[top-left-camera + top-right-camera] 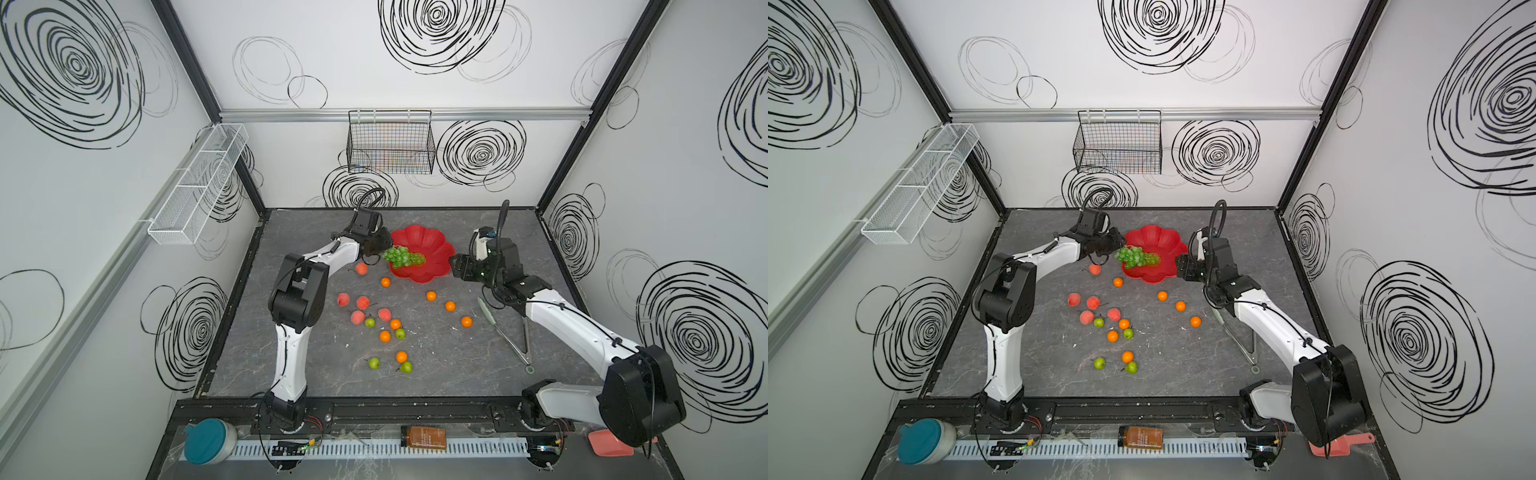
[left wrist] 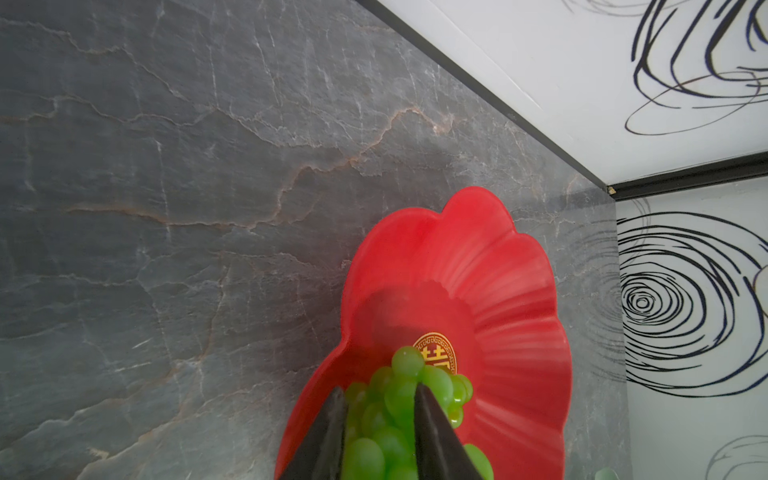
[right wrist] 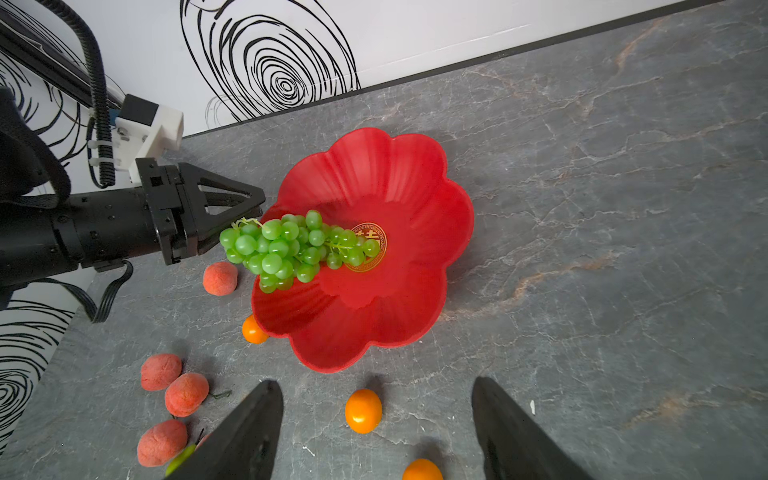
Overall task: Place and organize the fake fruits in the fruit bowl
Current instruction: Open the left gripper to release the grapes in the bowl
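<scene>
The red flower-shaped fruit bowl (image 1: 432,249) (image 1: 1165,243) (image 2: 498,270) (image 3: 374,174) sits at the back middle of the table. A bunch of green grapes (image 1: 401,257) (image 1: 1136,257) (image 2: 399,399) (image 3: 286,249) lies in it, draped over its left rim. My left gripper (image 1: 382,249) (image 2: 379,387) (image 3: 237,222) is at that rim, jaws apart either side of the bunch's stem end. My right gripper (image 1: 453,264) (image 3: 376,381) hovers open and empty just right of the bowl. Peaches (image 1: 343,299), oranges (image 1: 431,296) (image 3: 363,411) and green apples (image 1: 374,363) lie scattered in front.
Pale-green tongs (image 1: 503,332) lie under my right arm. A black wire basket (image 1: 390,141) hangs on the back wall and a white mesh basket (image 1: 199,183) on the left wall. A teal-lidded jar (image 1: 208,440), amber bottle (image 1: 423,437) and pink scoop (image 1: 611,442) sit beyond the front rail.
</scene>
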`<control>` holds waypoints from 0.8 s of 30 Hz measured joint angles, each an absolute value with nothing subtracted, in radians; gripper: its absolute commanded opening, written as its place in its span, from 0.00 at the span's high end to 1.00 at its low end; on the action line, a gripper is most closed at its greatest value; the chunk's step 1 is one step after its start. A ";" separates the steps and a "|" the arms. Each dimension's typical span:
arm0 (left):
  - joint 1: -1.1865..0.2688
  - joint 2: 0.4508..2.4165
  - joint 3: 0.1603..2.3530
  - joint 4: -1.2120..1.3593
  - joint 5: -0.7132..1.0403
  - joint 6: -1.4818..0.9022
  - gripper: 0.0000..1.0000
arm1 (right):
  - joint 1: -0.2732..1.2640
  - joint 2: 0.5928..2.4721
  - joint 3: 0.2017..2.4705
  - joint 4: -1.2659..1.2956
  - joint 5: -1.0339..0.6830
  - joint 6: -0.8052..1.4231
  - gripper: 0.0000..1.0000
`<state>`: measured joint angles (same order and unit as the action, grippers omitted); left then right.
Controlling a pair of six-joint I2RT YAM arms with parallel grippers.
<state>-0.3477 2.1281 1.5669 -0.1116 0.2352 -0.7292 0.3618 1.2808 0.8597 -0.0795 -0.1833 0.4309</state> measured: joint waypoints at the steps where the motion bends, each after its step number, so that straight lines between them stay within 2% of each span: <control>1: -0.351 2.128 1.567 -0.110 0.236 -0.729 0.70 | 0.362 1.281 0.859 -0.080 -0.183 0.431 0.24; 6: -0.380 2.128 1.567 -0.110 0.239 -0.727 0.73 | 0.365 1.280 0.859 -0.079 -0.179 0.431 0.24; 14: -0.411 2.129 1.567 -0.111 0.242 -0.725 0.73 | 0.366 1.276 0.859 -0.080 -0.176 0.431 0.24; 21: -0.397 2.129 1.567 -0.112 0.243 -0.722 0.63 | 0.366 1.275 0.859 -0.080 -0.173 0.430 0.24; 24: -0.387 2.124 1.568 -0.118 0.247 -0.722 0.53 | 0.366 1.270 0.859 -0.080 -0.164 0.430 0.23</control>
